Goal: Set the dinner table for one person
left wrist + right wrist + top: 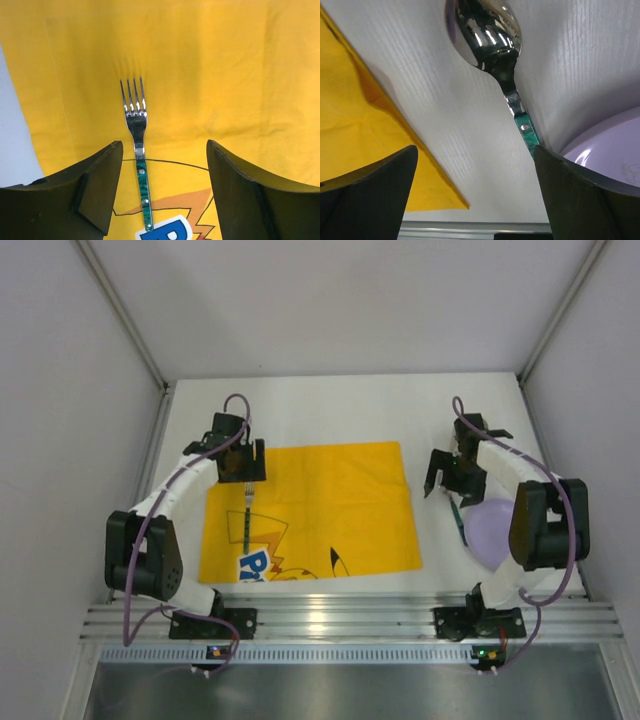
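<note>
A robotics lab test cell: plain grey panels (340,300) wall in a white tabletop (330,405), with an aluminium rail (340,618) along its near edge.

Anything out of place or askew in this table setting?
The lilac plate sits off the yellow placemat, on the bare dinner table at right, with the spoon beside it. Only the fork lies on the placemat.

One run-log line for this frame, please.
fork on placemat | left end effector open above it | spoon beside plate | right end effector open
</note>
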`<state>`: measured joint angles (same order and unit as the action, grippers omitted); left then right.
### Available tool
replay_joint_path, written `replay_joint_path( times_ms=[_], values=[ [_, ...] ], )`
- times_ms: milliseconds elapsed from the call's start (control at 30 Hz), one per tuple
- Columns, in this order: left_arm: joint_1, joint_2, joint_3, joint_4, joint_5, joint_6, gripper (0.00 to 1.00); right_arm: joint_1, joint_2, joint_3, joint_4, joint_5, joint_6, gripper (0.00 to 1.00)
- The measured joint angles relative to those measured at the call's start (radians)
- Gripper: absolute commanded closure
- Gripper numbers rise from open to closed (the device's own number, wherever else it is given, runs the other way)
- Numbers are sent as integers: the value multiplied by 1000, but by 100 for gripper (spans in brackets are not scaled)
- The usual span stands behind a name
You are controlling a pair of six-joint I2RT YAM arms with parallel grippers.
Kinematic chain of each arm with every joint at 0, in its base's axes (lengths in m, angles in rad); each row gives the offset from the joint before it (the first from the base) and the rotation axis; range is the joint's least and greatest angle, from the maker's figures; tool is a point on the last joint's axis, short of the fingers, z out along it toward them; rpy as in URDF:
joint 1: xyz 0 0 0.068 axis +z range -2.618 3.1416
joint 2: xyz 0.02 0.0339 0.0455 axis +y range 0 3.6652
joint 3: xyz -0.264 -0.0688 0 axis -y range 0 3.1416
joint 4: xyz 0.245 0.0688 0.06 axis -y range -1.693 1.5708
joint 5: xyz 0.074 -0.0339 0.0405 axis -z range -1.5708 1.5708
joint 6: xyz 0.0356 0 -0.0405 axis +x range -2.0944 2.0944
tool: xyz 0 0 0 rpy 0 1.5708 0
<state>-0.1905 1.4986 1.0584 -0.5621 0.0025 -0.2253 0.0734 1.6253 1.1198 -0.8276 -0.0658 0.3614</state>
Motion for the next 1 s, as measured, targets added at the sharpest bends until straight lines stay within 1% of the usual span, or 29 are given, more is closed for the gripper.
replay_joint_path(
  times_ms=[133, 200, 267, 300, 333, 400, 433, 633, 700, 733, 867, 1000],
  values=[
    [0, 0, 53, -11, 20, 14, 28, -3, 79, 0, 29, 27, -1, 0],
    [0, -4, 56, -19, 31, 16, 28, -5, 119, 0, 51, 35, -2, 2],
    [0, -11, 56, -34, 35, 16, 28, -5, 146, 1, 60, 47, -2, 10],
    [0, -19, 56, -42, 35, 16, 28, -5, 147, 0, 61, 53, -2, 15],
    [0, -31, 53, -46, 35, 17, 28, -5, 147, 0, 61, 59, -3, 28],
    [0, -61, 42, -51, 34, 19, 28, -5, 152, 0, 57, 83, -10, 41],
    [0, -80, 36, -55, 34, 20, 28, -6, 153, 0, 56, 96, -12, 51],
    [0, -160, 7, -79, 22, 34, 28, -13, 153, -7, 56, 126, -23, 77],
    [0, -169, 0, -81, 19, 33, 29, -13, 153, -7, 56, 130, -28, 97],
    [0, -172, -3, -84, 19, 32, 30, -13, 152, -7, 55, 130, -24, 100],
    [0, -177, -6, -94, 18, 14, 32, -4, 151, -4, 51, 137, -28, 100],
    [0, -187, -6, -97, 23, -11, 30, 43, 157, 37, 15, 166, -25, 100]
  ],
)
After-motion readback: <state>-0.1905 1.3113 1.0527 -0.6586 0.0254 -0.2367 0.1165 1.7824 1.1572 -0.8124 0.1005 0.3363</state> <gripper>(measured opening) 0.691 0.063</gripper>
